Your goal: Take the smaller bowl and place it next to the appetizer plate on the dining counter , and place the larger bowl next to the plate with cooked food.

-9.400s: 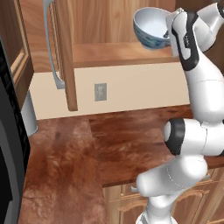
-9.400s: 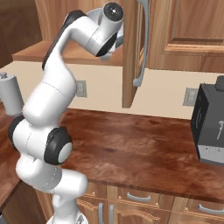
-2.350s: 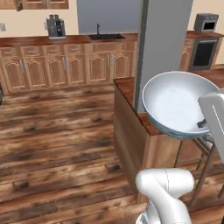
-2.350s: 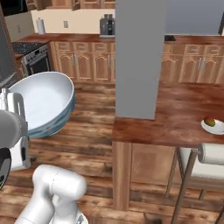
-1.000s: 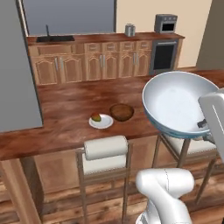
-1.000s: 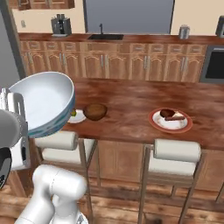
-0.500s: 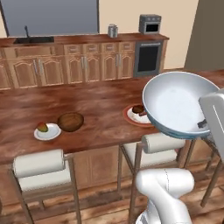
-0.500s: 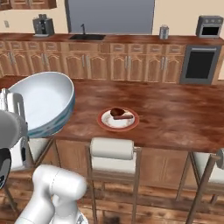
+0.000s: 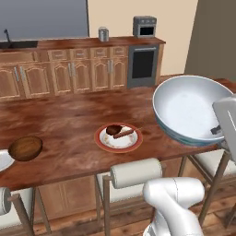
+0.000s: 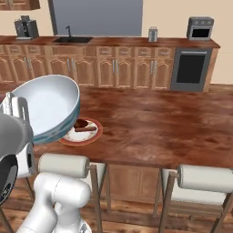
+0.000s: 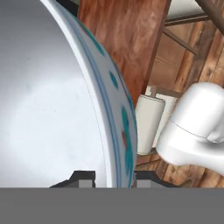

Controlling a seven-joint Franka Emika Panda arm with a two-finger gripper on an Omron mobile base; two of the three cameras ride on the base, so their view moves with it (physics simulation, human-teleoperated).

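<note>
A white robot arm holds the large bowl [image 9: 193,110] aloft and tilted, its pale inside facing the cameras, in front of the near edge of the long wooden tabletop [image 9: 69,138]. In the hand view, the gripper [image 11: 113,177] straddles the bowl's rim: one dark finger [image 11: 83,177] sits against the pale inner wall and the other against the blue-patterned outer wall, so the fingers are pinching the rim of the large bowl.

On the tabletop, the red-rimmed plate [image 9: 118,138] with brown cooked food lies flat near the near edge, just left of the raised bowl in the left base view. In the right base view the bowl [image 10: 43,109] overlaps part of the same plate [image 10: 82,132] from the camera's angle, though it is held in the air, apart from it.

Well to the left along the tabletop, the small brown bowl [image 9: 25,148] rests upright, just beside the white plate [image 9: 3,160] whose edge shows at the frame's left border.

Padded stools [image 9: 136,173] stand along the near side of the tabletop, below the plate. Behind the tabletop runs a row of wooden cabinets [image 9: 78,69] with a built-in oven [image 9: 143,67], a small toaster oven [image 9: 144,26] and a metal canister [image 9: 103,33] on its top, and a sink [image 10: 73,40] with a coffee machine [image 10: 26,27] farther along.
</note>
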